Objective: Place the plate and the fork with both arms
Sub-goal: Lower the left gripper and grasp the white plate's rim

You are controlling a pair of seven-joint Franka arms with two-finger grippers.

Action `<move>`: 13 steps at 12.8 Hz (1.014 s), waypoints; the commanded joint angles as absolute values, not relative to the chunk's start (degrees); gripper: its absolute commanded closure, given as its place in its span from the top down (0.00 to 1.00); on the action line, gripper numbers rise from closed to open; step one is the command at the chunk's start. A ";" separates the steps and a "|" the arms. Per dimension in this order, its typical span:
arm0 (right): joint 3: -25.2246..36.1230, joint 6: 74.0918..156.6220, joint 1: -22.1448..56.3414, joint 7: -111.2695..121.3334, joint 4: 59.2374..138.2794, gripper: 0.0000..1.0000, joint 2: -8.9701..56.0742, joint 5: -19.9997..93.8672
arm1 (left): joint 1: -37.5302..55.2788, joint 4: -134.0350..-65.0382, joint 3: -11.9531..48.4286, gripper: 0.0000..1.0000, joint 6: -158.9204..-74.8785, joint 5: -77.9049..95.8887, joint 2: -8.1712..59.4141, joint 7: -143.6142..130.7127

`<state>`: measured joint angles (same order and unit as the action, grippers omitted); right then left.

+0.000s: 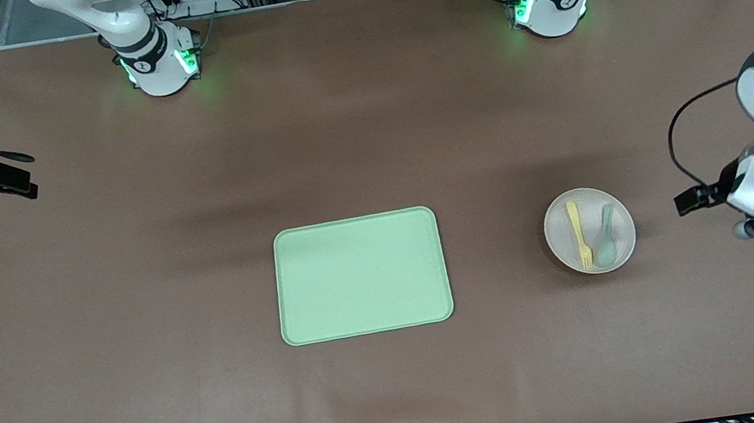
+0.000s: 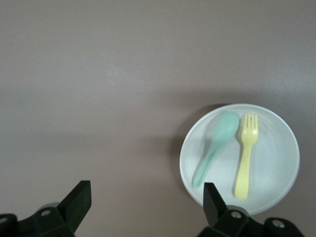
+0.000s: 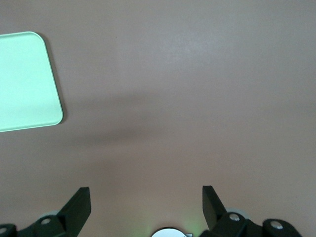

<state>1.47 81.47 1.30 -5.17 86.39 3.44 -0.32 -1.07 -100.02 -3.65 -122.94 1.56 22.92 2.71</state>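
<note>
no readable text or labels anywhere.

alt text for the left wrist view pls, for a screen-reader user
A pale plate on the brown table holds a yellow fork and a grey-green spoon side by side. The open left gripper hangs above the table beside the plate, holding nothing.

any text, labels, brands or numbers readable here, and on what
None can be read.
A small dark mark on each arm's base collar, too small to make out.
The plate, fork, spoon and green tray carry no print.
Neither the left gripper nor the right gripper shows lettering.
</note>
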 commanded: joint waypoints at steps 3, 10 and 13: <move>1.58 80.24 0.18 -5.98 87.36 1.00 2.81 0.26 | -1.06 -99.14 -2.99 1.00 -129.19 12.64 31.28 5.89; 1.58 80.94 -0.26 -5.54 87.45 1.00 3.69 0.26 | -1.23 -102.57 -2.46 0.73 -130.69 12.74 34.18 7.03; 1.58 81.21 -0.35 -5.45 87.36 1.00 3.78 0.26 | -1.14 -102.92 -2.55 0.59 -130.87 12.74 34.80 7.38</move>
